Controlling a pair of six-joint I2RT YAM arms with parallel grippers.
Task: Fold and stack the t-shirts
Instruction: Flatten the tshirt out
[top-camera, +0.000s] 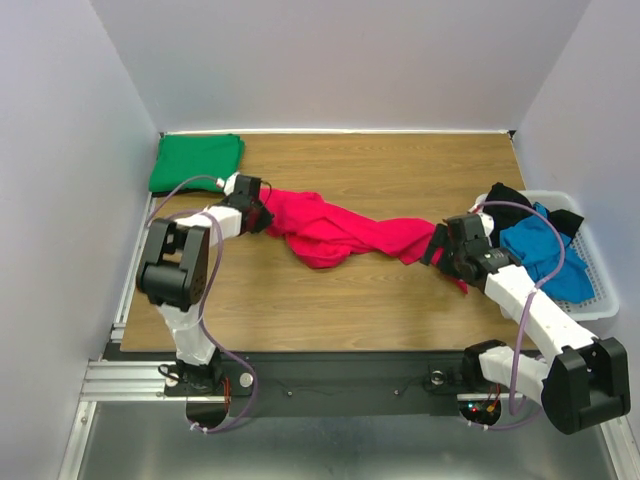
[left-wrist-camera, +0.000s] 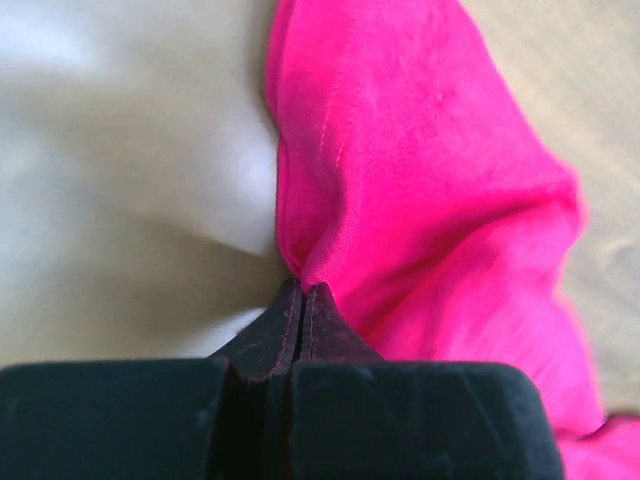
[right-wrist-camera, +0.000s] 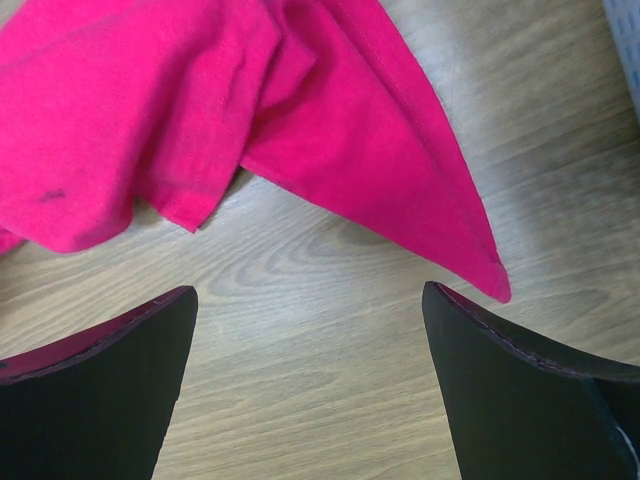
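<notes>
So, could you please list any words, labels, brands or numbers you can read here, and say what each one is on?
None: no readable text in any view.
The red shirt, green shirt, blue shirt and black shirt show no print or tag.
The basket and table show no label.
The arms show no legible marking.

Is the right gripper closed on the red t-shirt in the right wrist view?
No, the right gripper is open, bare table between its fingers, and the red t-shirt lies ahead of them.
</notes>
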